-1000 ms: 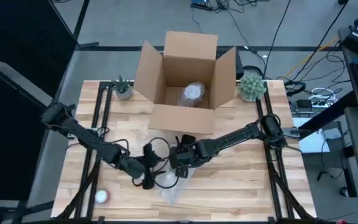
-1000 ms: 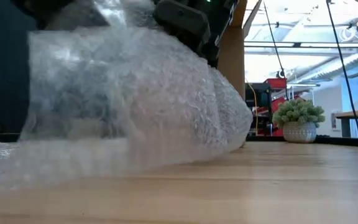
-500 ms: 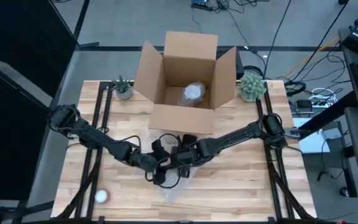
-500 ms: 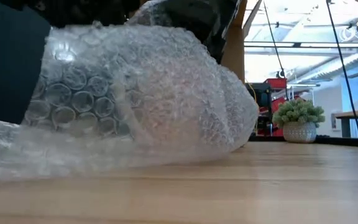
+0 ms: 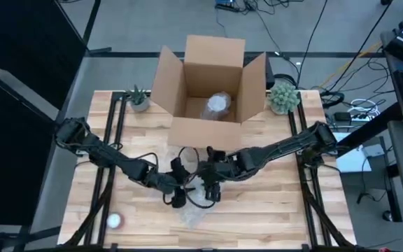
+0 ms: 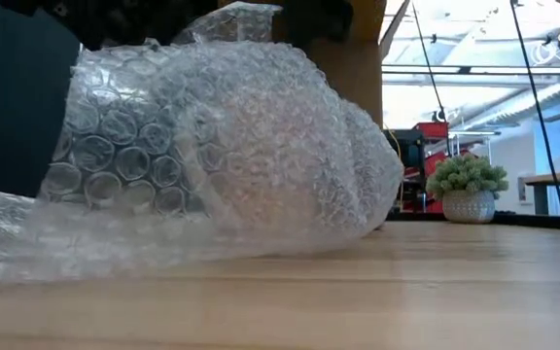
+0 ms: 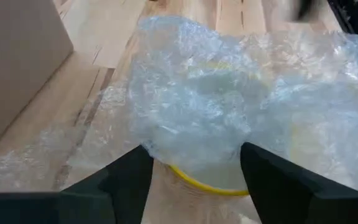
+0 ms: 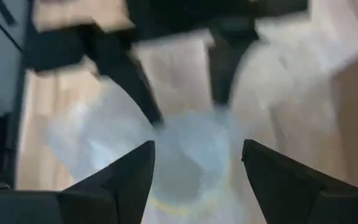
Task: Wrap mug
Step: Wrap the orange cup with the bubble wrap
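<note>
We saw the mug (image 7: 197,177) lying near the middle of the wooden table (image 5: 271,210), just in front of the open cardboard box (image 5: 212,87), bundled in bubble wrap (image 6: 222,146); only a yellow rim showed through the plastic in the left wrist view. The left gripper (image 5: 179,190) sat at the left side of the bundle, its fingers (image 7: 126,183) spread wide on either side of the wrapped mug without closing on it. The right gripper (image 5: 212,183) met the bundle from the right, its fingers (image 8: 129,180) likewise held well apart above the wrap, gripping nothing we could make out. A loose sheet of the wrap trailed toward the near edge of the table.
</note>
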`<action>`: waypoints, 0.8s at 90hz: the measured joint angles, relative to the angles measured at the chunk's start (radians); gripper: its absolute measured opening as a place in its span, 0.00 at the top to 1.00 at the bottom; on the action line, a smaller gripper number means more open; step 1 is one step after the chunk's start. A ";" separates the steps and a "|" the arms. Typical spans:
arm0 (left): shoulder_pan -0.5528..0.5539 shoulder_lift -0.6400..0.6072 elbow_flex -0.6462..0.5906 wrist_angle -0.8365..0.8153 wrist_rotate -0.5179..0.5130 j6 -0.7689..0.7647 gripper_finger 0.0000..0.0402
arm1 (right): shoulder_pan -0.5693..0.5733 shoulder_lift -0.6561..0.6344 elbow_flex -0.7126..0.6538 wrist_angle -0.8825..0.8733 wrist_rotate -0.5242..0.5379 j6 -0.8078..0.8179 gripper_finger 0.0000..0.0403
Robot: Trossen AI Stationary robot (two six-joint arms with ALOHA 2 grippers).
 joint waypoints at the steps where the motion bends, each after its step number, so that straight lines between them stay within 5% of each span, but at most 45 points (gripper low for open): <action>1: 0.000 0.000 0.000 0.000 0.000 0.000 0.44 | 0.003 0.004 0.000 0.011 0.002 -0.006 0.44; 25: -0.003 0.000 0.000 0.000 0.001 0.000 0.44 | 0.011 0.133 -0.001 -0.021 0.053 0.005 0.53; 72: -0.004 -0.010 -0.001 -0.001 0.006 0.001 0.44 | 0.006 0.181 0.000 -0.026 0.048 0.018 0.59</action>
